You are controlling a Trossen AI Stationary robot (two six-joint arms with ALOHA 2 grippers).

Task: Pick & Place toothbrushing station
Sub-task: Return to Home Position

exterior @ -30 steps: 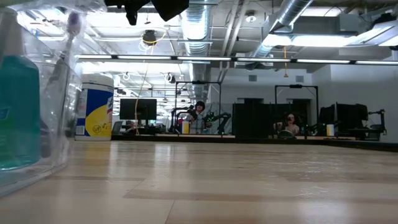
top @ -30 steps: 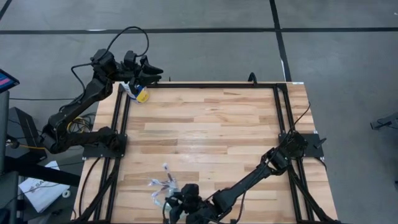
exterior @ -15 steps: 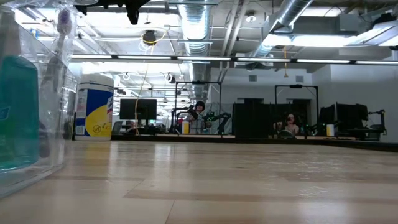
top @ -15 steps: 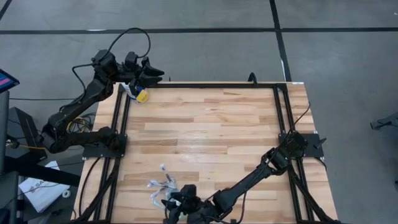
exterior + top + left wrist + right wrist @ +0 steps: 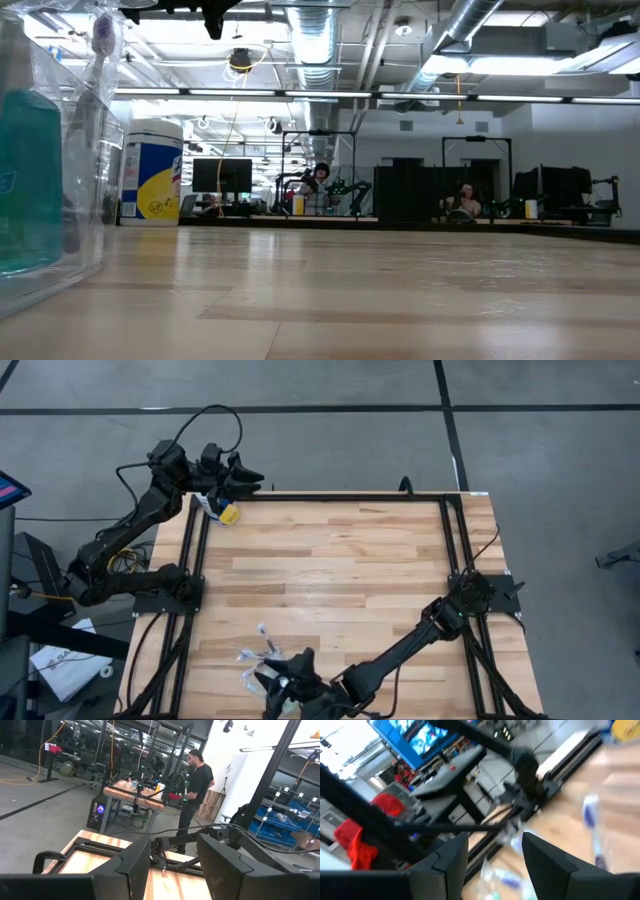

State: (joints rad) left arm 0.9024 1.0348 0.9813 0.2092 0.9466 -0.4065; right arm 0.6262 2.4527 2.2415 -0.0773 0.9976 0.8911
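High view: the wooden counter (image 5: pixel 340 580) carries the toothbrushing station close to the picture's bottom edge, left of centre. It consists of a see-through holder (image 5: pixel 255 672) with slim toothbrushes (image 5: pixel 262 631) fanning out of it toward the middle of the counter. The right arm reaches from its base on the right rail down to this spot. The right end effector (image 5: pixel 285 680) sits just beside the holder; whether they touch cannot be told. In the right wrist view its two dark fingers (image 5: pixel 451 857) stand apart, released, with nothing between them. The left arm waits at the far left corner. The left end effector (image 5: pixel 240 478) is above the counter's edge, near a white canister (image 5: pixel 226 511) with a yellow label. The left wrist view shows its fingers (image 5: pixel 136 865) likewise spread and empty. Low view: the holder fills the left edge and contains a teal tube (image 5: pixel 28 180) and an upright purple-headed toothbrush (image 5: pixel 100 30). The canister stands farther back. Beyond the counter, a person (image 5: pixel 197 782) in dark clothing stands at another bench.
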